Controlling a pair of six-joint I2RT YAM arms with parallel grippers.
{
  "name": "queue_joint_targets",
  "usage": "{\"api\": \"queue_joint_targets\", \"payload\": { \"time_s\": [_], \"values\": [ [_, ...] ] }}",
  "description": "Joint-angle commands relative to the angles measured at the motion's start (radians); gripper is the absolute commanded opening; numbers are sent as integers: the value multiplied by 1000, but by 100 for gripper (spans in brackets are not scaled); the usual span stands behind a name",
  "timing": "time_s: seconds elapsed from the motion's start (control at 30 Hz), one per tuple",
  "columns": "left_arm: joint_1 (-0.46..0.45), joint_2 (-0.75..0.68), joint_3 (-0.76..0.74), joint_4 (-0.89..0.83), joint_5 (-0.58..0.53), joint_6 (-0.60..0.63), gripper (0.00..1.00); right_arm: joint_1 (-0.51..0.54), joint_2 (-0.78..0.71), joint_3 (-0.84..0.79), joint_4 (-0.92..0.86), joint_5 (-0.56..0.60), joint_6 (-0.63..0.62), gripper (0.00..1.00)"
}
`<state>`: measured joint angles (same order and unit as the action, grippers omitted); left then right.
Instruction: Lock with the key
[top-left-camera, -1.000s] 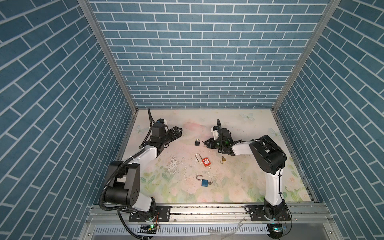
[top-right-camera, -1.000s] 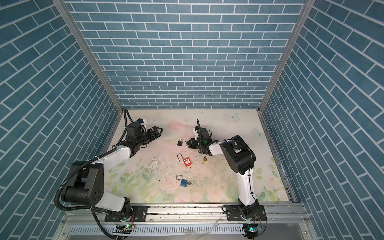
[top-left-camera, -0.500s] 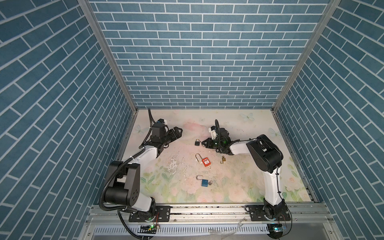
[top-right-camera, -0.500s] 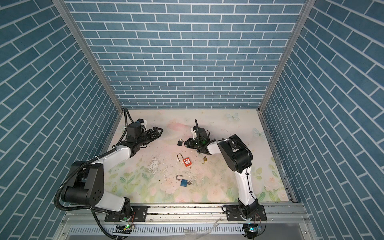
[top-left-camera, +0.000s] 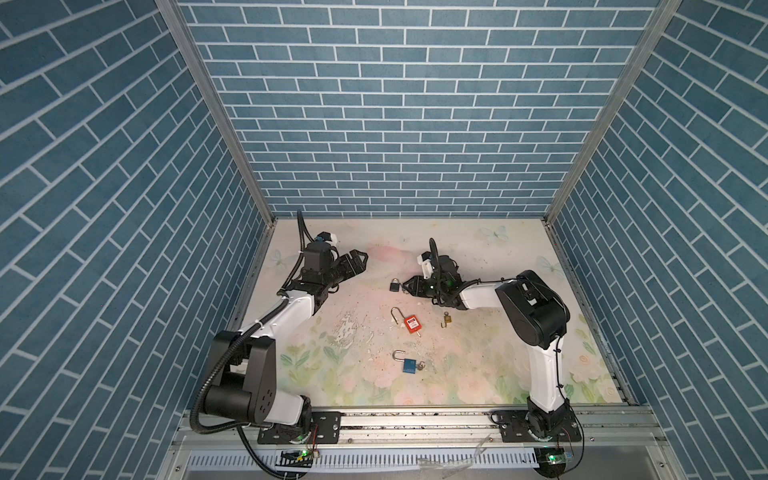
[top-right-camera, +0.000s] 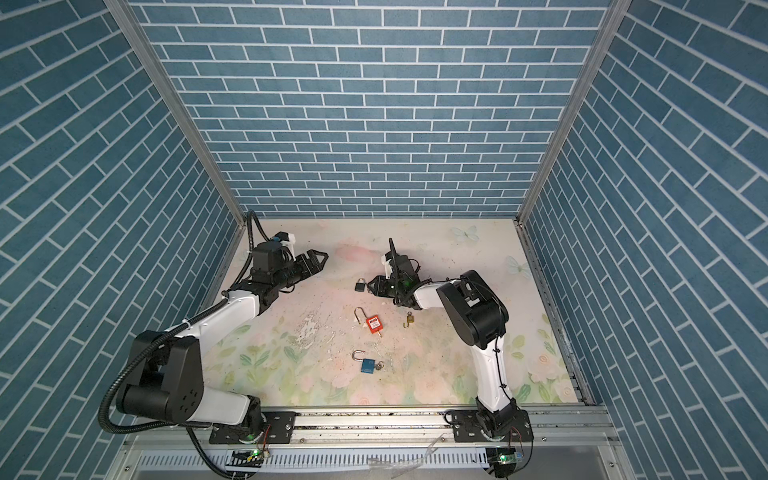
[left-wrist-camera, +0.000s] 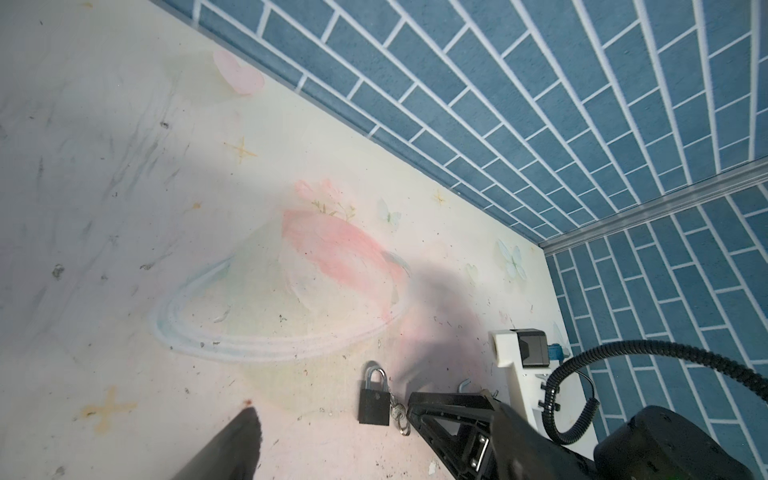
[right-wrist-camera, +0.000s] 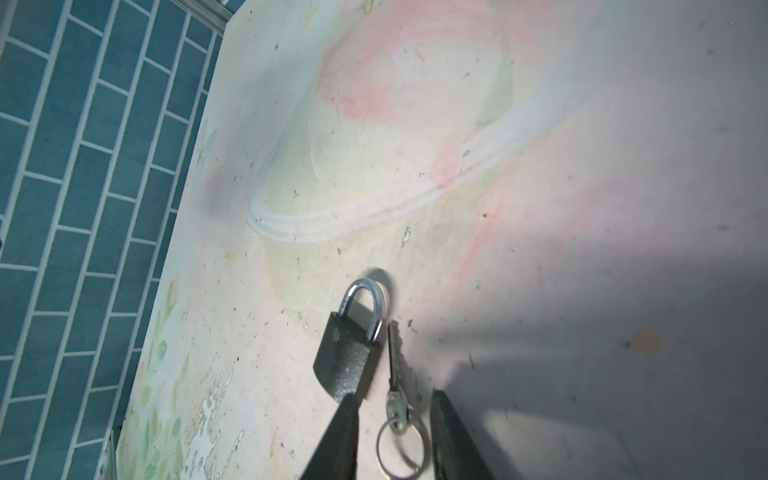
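A black padlock (top-left-camera: 395, 285) (right-wrist-camera: 347, 361) lies flat on the floral mat with its shackle down in the body. A small silver key (right-wrist-camera: 392, 374) on a ring (right-wrist-camera: 401, 444) lies beside the padlock, outside the keyhole. My right gripper (right-wrist-camera: 395, 397) (top-left-camera: 406, 286) sits low at the mat, open, its fingers either side of the key's head without touching it. One finger overlaps the padlock's corner. The left wrist view shows the padlock (left-wrist-camera: 374, 405) and key (left-wrist-camera: 397, 413) at that gripper's tip. My left gripper (top-left-camera: 362, 262) hovers open and empty to the padlock's left.
Nearer the front lie a red padlock (top-left-camera: 411, 323) with open shackle, a small brass padlock (top-left-camera: 447, 319) and a blue padlock (top-left-camera: 408, 365) with open shackle and a key at its side. Blue brick walls (top-left-camera: 395, 124) enclose the mat on three sides.
My right gripper has slid a little left toward the black padlock and its jaws have parted. The left arm has risen a little.
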<state>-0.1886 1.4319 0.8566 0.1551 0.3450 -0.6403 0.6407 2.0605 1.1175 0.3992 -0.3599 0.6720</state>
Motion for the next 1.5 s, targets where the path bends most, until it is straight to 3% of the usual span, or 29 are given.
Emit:
{"api": "queue_joint_targets", "payload": {
  "time_s": [0.0, 0.23, 0.5, 0.8, 1.07, 1.27, 1.47],
  "values": [
    [-22, -38, 42, -34, -26, 30, 88, 4, -105, 15, -67, 66, -69, 39],
    [-128, -134, 110, -140, -149, 117, 88, 3, -317, -63, -139, 177, -152, 47],
    [-252, -320, 45, -182, -259, 136, 88, 2, -653, -260, -224, 307, -228, 50],
    [-524, -477, -27, -295, -494, 144, 88, 1, -932, -507, -218, 314, -270, 56],
    [-722, -309, 8, -500, -623, -87, 87, 13, -1043, -709, -52, 265, -238, 58],
    [-764, -105, 44, -553, -560, -281, 84, 128, -1040, -845, 141, 419, -348, 58],
    [-774, 46, 118, -631, -545, -399, 83, 267, -1020, -956, 308, 587, -433, 57]
  ]
}}
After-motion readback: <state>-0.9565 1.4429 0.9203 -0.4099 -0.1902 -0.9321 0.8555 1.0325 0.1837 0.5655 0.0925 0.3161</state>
